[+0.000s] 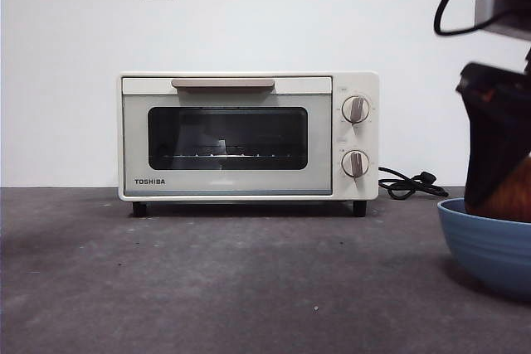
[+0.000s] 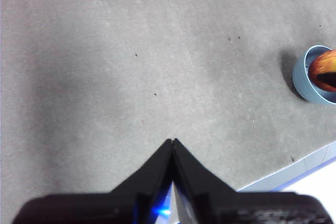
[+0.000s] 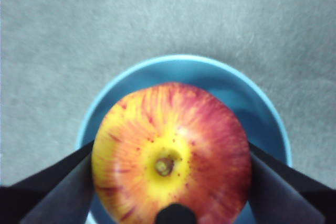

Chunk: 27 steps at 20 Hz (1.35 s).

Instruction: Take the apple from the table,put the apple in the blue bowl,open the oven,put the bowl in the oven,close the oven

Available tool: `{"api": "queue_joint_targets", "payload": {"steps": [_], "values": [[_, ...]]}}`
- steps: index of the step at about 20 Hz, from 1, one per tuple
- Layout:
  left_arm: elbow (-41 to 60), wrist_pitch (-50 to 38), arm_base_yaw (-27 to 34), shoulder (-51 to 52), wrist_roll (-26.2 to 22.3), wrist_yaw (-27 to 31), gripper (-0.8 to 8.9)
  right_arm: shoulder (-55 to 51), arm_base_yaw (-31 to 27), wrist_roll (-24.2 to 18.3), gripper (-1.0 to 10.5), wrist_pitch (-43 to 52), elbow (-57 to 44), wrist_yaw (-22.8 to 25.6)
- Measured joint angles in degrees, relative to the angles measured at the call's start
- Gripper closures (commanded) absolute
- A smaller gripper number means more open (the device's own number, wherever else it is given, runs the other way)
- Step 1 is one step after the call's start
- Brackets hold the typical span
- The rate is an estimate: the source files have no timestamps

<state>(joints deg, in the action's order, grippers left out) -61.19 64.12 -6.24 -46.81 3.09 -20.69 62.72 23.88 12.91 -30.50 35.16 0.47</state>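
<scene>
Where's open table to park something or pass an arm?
Bare table runs wide in front of the oven, up to the blue bowl. The left end effector, shut, hangs over that stretch. Crowded at the bowl: the right end effector holds the apple over it; black cord behind.

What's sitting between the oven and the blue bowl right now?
Only bare table in the left wrist view. The front view adds the oven's black cord, behind the blue bowl.
</scene>
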Motion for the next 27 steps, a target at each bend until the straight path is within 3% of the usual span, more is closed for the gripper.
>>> {"api": "queue_joint_targets", "payload": {"steps": [3,10,17,24,27], "values": [[0.0,0.0,0.0,-0.3,0.0,0.0,8.19,2.7,0.0,0.2,9.3,0.0,0.0,0.0],[0.0,-0.9,0.0,-1.2,0.0,0.0,8.18,3.5,0.0,1.4,3.1,0.1,0.0,-0.1],[0.0,-1.9,0.0,-2.1,0.0,0.0,8.18,3.4,0.0,1.7,2.9,-0.4,1.1,-0.2],[0.0,-5.2,0.0,-2.3,0.0,-0.4,8.19,3.4,0.0,1.7,2.9,-9.5,10.6,-0.1],[0.0,-13.1,0.0,-4.6,0.7,-7.5,8.19,2.3,0.1,1.7,2.9,-13.1,15.3,-0.1]]}}
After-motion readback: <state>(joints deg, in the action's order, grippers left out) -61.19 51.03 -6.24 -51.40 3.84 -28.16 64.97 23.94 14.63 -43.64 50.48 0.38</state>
